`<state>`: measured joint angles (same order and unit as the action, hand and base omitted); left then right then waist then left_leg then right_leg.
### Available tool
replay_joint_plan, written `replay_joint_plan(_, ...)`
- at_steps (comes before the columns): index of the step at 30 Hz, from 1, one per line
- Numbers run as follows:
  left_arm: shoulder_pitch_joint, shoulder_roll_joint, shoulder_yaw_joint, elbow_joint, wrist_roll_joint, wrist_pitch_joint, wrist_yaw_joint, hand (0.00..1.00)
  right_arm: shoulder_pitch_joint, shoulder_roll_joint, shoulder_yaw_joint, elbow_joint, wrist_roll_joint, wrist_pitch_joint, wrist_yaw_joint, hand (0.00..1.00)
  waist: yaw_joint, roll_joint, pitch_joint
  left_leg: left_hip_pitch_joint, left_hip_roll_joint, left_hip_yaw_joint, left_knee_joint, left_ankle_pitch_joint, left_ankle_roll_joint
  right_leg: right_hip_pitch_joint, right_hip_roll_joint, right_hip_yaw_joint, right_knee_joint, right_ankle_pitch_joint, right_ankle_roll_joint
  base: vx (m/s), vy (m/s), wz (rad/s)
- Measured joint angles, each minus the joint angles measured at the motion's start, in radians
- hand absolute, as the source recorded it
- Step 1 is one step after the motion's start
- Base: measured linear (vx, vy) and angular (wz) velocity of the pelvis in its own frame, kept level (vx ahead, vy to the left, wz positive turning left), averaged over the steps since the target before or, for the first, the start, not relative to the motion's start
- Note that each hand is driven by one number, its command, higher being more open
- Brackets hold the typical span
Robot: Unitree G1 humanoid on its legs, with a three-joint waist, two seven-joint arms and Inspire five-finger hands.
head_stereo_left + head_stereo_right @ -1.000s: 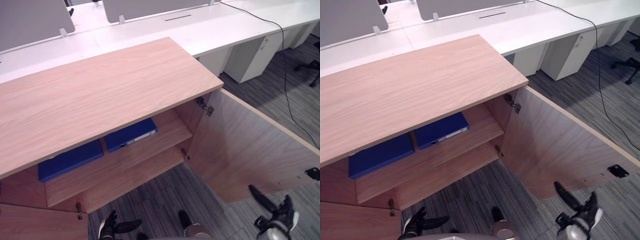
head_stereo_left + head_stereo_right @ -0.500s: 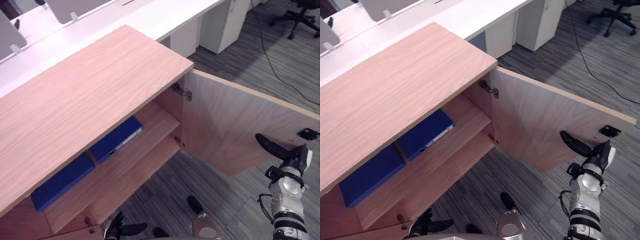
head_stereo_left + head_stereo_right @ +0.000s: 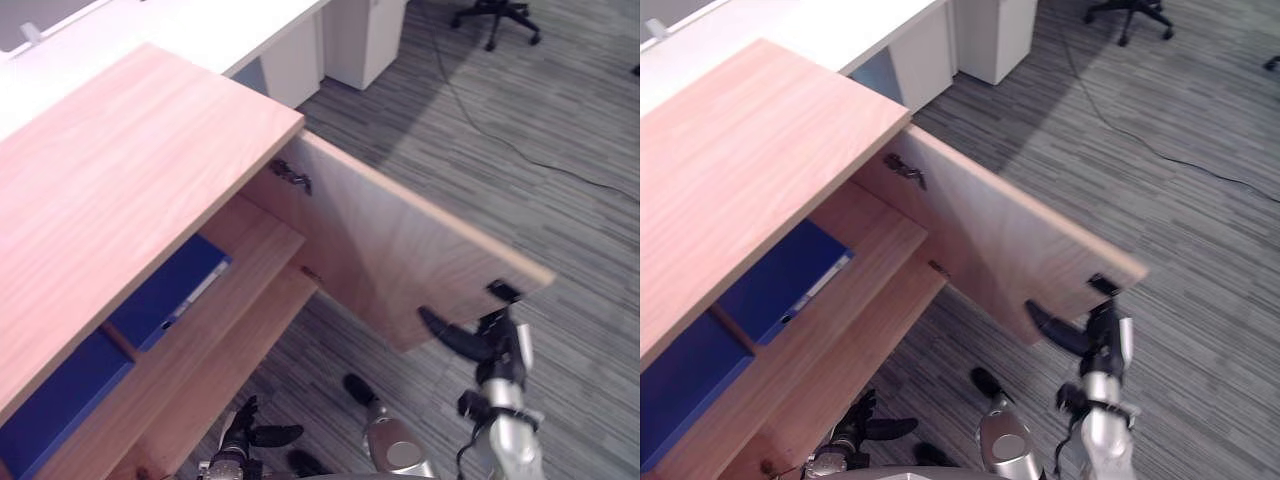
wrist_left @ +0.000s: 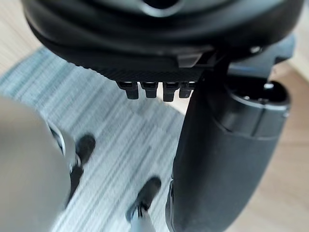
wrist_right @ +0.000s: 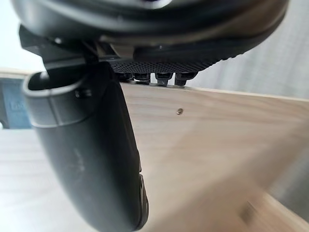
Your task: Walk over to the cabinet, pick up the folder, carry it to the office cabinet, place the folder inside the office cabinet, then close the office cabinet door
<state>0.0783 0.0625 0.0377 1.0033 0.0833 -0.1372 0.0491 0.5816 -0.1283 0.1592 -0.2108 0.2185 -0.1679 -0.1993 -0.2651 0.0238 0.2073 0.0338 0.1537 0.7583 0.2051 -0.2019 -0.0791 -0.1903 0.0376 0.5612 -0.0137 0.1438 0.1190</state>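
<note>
The wooden office cabinet (image 3: pixel 120 170) stands open, its right door (image 3: pixel 380 240) swung out over the carpet. A blue folder (image 3: pixel 170 290) lies flat on the upper shelf, and a second blue folder (image 3: pixel 55 405) lies beside it further left. My right hand (image 3: pixel 475 340) is open at the lower edge of the door's free end, just below the latch plate. In the right wrist view its thumb (image 5: pixel 91 145) reaches along the door panel (image 5: pixel 203 145); whether it touches cannot be told. My left hand (image 3: pixel 250 435) hangs low by the cabinet front, open and holding nothing.
White desks (image 3: pixel 180 30) and a white drawer unit (image 3: pixel 355 40) stand behind the cabinet. An office chair (image 3: pixel 495 15) is at the far right, and a thin black cable (image 3: pixel 520 150) crosses the grey carpet. Open floor lies right of the door.
The camera has swung to the right, shifting the whole scene left. My right hand has risen slightly at the door's free end. The left hand stays low.
</note>
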Motion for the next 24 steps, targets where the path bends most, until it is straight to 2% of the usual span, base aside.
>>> replay_joint_plan(2, -0.038, 0.018, -0.012, 0.039, 0.028, 0.006, 0.000, 1.00, 0.071, -0.032, 0.143, -0.024, -0.019, 0.001, 0.035, 1.00, 0.000, -0.044, 0.011, -0.011, 0.028, 0.001, 0.048, -0.012, 0.002, -0.004, 0.012, -0.014, 0.015, -0.006, 0.004, -0.05, -0.075, -0.13)
replay_joint_plan(5, -0.114, 0.067, -0.068, 0.082, 0.038, 0.021, -0.004, 1.00, 0.029, -0.132, 0.284, -0.024, -0.036, 0.035, 0.124, 1.00, 0.014, -0.097, 0.037, -0.043, 0.048, -0.018, 0.096, -0.014, 0.004, -0.027, 0.012, -0.055, 0.039, -0.006, 0.003, -0.10, -0.059, 0.06)
replay_joint_plan(7, -0.171, 0.091, -0.090, 0.103, 0.038, 0.028, -0.007, 1.00, -0.041, -0.182, 0.380, -0.023, -0.052, 0.075, 0.178, 1.00, 0.045, -0.113, 0.046, -0.082, 0.067, -0.050, 0.140, -0.017, 0.010, -0.039, 0.012, -0.089, 0.045, -0.006, 0.003, -0.13, -0.081, 0.39)
replay_joint_plan(9, -0.225, 0.110, -0.111, 0.099, 0.038, 0.037, -0.005, 1.00, -0.200, -0.208, 0.491, -0.010, -0.073, 0.143, 0.228, 1.00, 0.086, -0.116, 0.064, -0.118, 0.088, -0.107, 0.191, -0.019, 0.013, -0.037, 0.009, -0.148, 0.056, -0.006, 0.003, -0.13, -0.090, 0.69)
replay_joint_plan(12, -0.266, 0.116, -0.129, 0.081, 0.033, 0.040, 0.006, 1.00, -0.521, -0.190, 0.606, 0.031, -0.096, 0.169, 0.293, 1.00, 0.140, -0.112, 0.085, -0.170, 0.086, -0.208, 0.219, -0.018, 0.015, -0.025, -0.013, -0.243, 0.059, -0.007, 0.001, -0.10, -0.064, 0.86)
replay_joint_plan(14, -0.280, 0.125, -0.124, 0.032, 0.030, 0.042, 0.037, 1.00, -0.665, -0.139, 0.584, 0.102, -0.102, 0.176, 0.287, 1.00, 0.172, -0.109, 0.093, -0.208, 0.069, -0.293, 0.218, -0.011, 0.015, -0.013, -0.035, -0.318, 0.041, -0.010, -0.008, -0.04, -0.050, 1.26)
replay_joint_plan(16, -0.275, 0.137, -0.124, 0.006, 0.023, 0.046, 0.037, 1.00, -0.795, -0.084, 0.488, 0.205, -0.121, 0.176, 0.270, 1.00, 0.198, -0.104, 0.096, -0.269, 0.046, -0.395, 0.213, 0.023, 0.026, -0.013, -0.059, -0.423, 0.036, -0.007, -0.025, 0.00, -0.048, 1.32)
replay_joint_plan(20, -0.194, 0.125, -0.104, -0.017, 0.011, 0.066, 0.039, 1.00, -0.902, -0.039, 0.297, 0.343, -0.167, 0.142, 0.211, 1.00, 0.228, -0.103, 0.096, -0.322, 0.000, -0.521, 0.185, 0.060, 0.038, 0.003, -0.092, -0.558, 0.026, -0.020, -0.054, 0.08, -0.003, 1.02)
replay_joint_plan(21, -0.174, 0.121, -0.103, -0.017, 0.010, 0.066, 0.039, 1.00, -0.908, -0.037, 0.263, 0.361, -0.177, 0.140, 0.188, 1.00, 0.231, -0.103, 0.096, -0.321, -0.007, -0.537, 0.180, 0.063, 0.038, 0.011, -0.096, -0.574, 0.027, -0.024, -0.057, 0.13, 0.038, 0.93)
replay_joint_plan(22, -0.151, 0.112, -0.069, -0.034, -0.027, 0.067, 0.038, 1.00, -0.915, -0.040, 0.171, 0.413, -0.213, 0.139, 0.142, 1.00, 0.233, -0.102, 0.096, -0.324, -0.020, -0.569, 0.175, 0.067, 0.044, 0.024, -0.104, -0.607, 0.030, -0.030, -0.055, 0.12, 0.051, 0.68)
replay_joint_plan(24, -0.143, 0.113, -0.064, -0.052, -0.028, 0.062, 0.041, 1.00, -0.955, -0.066, 0.097, 0.537, -0.252, 0.140, 0.111, 1.00, 0.257, -0.096, 0.097, -0.326, -0.032, -0.597, 0.168, 0.077, 0.055, 0.034, -0.111, -0.634, 0.032, -0.037, -0.054, 0.11, 0.051, 0.54)
